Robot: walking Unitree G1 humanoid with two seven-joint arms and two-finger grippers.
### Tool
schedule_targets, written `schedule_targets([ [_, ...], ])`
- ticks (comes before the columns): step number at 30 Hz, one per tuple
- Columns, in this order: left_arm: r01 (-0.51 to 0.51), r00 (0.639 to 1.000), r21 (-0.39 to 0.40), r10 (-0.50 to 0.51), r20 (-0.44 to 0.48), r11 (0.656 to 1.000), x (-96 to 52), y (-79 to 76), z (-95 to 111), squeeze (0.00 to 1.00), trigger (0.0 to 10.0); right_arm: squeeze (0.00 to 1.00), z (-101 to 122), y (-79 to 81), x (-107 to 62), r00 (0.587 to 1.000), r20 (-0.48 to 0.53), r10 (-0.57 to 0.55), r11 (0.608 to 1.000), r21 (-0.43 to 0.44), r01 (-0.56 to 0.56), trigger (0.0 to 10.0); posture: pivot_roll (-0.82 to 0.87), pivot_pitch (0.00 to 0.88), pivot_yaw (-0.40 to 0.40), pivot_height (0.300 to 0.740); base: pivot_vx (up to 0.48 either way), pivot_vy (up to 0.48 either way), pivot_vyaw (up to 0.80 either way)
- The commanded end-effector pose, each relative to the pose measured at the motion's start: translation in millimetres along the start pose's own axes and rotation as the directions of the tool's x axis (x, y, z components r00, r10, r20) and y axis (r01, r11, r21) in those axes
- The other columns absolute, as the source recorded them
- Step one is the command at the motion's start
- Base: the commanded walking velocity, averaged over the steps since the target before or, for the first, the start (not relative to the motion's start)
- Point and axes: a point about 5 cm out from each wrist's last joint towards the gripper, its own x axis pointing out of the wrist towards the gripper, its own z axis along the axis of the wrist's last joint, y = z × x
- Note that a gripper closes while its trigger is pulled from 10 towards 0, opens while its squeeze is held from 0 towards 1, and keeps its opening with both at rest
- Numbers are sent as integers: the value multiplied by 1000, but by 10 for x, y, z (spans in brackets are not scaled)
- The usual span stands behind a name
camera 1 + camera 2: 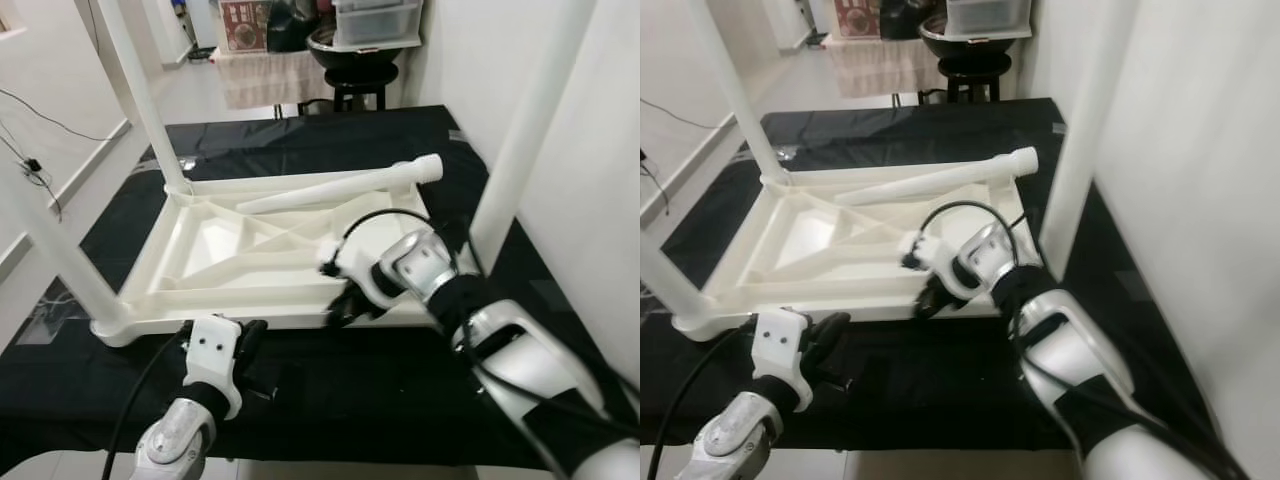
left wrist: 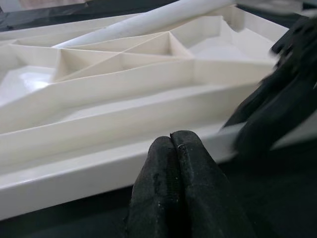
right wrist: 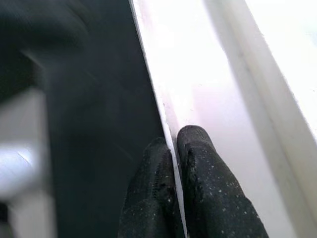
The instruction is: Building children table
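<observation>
Table top (image 1: 250, 255), white plastic, lies upside down on the black worktop (image 1: 400, 370), ribbed underside facing up, spanning most of the middle. Three legs stand upright from it: one at the far left corner (image 1: 140, 90), one at the near left corner (image 1: 60, 250), one at the right side (image 1: 525, 130). A fourth loose leg (image 1: 340, 187) lies across the far part of the frame, its wide end toward the worktop's right edge.

My right end effector (image 1: 340, 305) is at the table top's near rim, toward the right; fingers (image 3: 198, 188) pressed together with the thin rim edge pinched between them. My left end effector (image 2: 173, 163) sits just off the near rim, toward the worktop's near edge, fingers closed together, holding nothing, not touching the table top.

Behind the worktop's far edge: a black stool (image 1: 360, 85) and a plastic bin (image 1: 375, 20).
</observation>
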Motion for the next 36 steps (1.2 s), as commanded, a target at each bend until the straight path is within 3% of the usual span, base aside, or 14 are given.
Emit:
schedule_targets([
  [1,-6,1000,-8,6,-10,1000,-29,26,-22,0,10000,0,94,87,23,997,68,27,998,50,-31,0,-35,81,0,740,0,0,0],
  [4,-2,1000,-5,1,-14,1000,-34,39,-20,0,10000,0,79,337,355,993,103,-54,986,162,36,0,-27,85,15,740,0,0,0],
  [14,5,1000,6,-5,-20,1000,-29,53,-22,0,10000,0,235,461,691,937,175,-303,936,240,258,0,-20,80,19,740,0,0,0],
  [15,5,1000,7,-5,-21,1000,-28,54,-24,0,10000,0,333,495,731,903,232,-363,921,237,309,3569,-17,79,17,740,0,0,0],
  [16,4,1000,9,-4,-21,1000,-27,54,-24,0,10000,0,428,538,752,865,297,-404,912,202,357,10000,-12,78,16,740,0,0,0],
  [18,4,1000,9,-4,-21,1000,-27,54,-24,0,10000,0,428,538,752,865,297,-404,912,202,357,10000,-12,78,16,740,0,0,0],
  [19,2,1000,11,-2,-20,1000,-27,52,-24,0,10000,388,482,573,761,847,343,-407,913,163,373,10000,-7,78,13,740,0,0,0],
  [20,2,1000,11,-2,-20,1000,-27,52,-24,0,10000,388,482,573,761,847,343,-407,913,163,373,10000,-7,78,13,740,0,0,0],
  [21,-2,1000,15,2,-18,1000,-27,49,-22,0,10000,1000,511,589,750,828,389,-404,915,151,375,10000,2,78,8,740,0,0,0],
  [32,-164,986,0,164,42,986,-67,241,55,0,10000,976,412,711,459,783,612,-110,994,73,83,10000,-18,77,13,740,0,0,0],
  [33,-212,976,6,211,46,977,-84,308,61,0,10000,584,361,736,412,782,622,-53,998,47,30,10000,-20,76,14,740,0,0,0],
  [34,-212,976,6,211,46,977,-84,308,61,0,10000,584,361,736,412,782,622,-53,998,47,30,10000,-20,76,14,740,0,0,0],
  [35,-274,961,17,273,41,962,-109,403,54,0,10000,0,277,735,353,780,626,-13,1000,20,1,10000,-20,76,14,740,0,0,0],
  [36,-274,961,17,273,41,962,-109,403,54,0,10000,0,277,735,353,780,626,-13,1000,20,1,10000,-20,76,14,740,0,0,0],
])
